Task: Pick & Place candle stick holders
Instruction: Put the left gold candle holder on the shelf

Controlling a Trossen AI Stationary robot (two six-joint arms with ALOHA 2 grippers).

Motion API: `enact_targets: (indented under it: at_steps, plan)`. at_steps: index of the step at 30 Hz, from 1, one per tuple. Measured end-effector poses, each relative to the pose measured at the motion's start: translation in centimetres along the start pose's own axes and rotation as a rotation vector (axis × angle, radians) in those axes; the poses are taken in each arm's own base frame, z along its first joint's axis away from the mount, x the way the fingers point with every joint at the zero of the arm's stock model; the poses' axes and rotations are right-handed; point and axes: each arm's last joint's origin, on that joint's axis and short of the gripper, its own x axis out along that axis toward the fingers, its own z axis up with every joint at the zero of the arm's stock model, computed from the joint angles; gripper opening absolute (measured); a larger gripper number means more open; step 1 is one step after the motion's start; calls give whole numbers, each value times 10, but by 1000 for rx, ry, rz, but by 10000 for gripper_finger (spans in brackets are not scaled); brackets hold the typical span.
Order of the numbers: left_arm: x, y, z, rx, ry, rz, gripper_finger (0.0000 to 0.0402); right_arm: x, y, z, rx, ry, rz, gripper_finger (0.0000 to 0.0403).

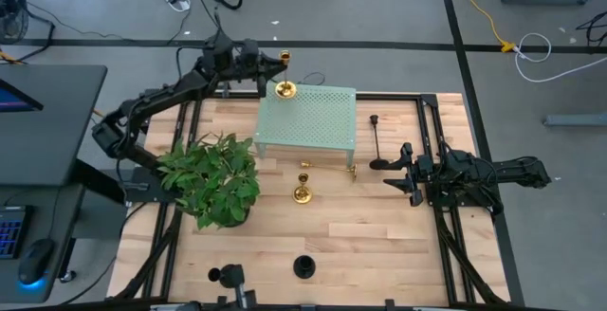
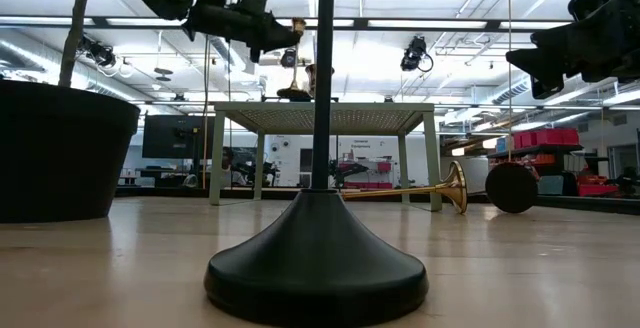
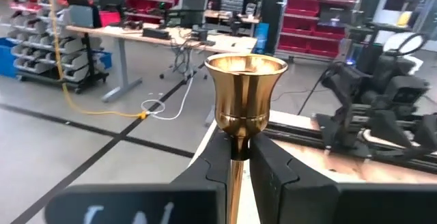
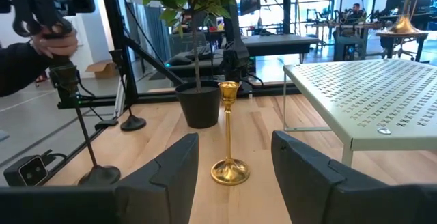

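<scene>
The pale green stand [image 1: 306, 117] sits at the table's [image 1: 379, 245] far edge. The left gripper [image 1: 275, 61] pinches the stem of a gold candle stick holder [image 1: 285, 88] whose base is at the stand's far-left corner, long axis upright, cup up. So near the edge, it could tip off on release. The right gripper [image 1: 398, 171] waits partly open at the right edge, facing an upright gold holder [image 1: 303, 188] mid-table.
</scene>
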Motion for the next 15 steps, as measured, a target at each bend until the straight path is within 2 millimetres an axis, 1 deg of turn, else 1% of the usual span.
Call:
enact_targets:
  at_steps: [4, 8, 11, 15]
  plan:
    - [-4, 11, -7, -13, 49, 41, 32, 0, 0, 0, 0, 0, 0, 185]
    - [-9, 19, -9, -32, 66, 63, 32, 0, 0, 0, 0, 0, 0, 185]
    - [-11, 21, -10, -35, 77, 55, 32, 0, 0, 0, 0, 0, 0, 185]
    - [-12, 21, -18, -32, 109, 45, 32, 0, 0, 0, 0, 0, 0, 185]
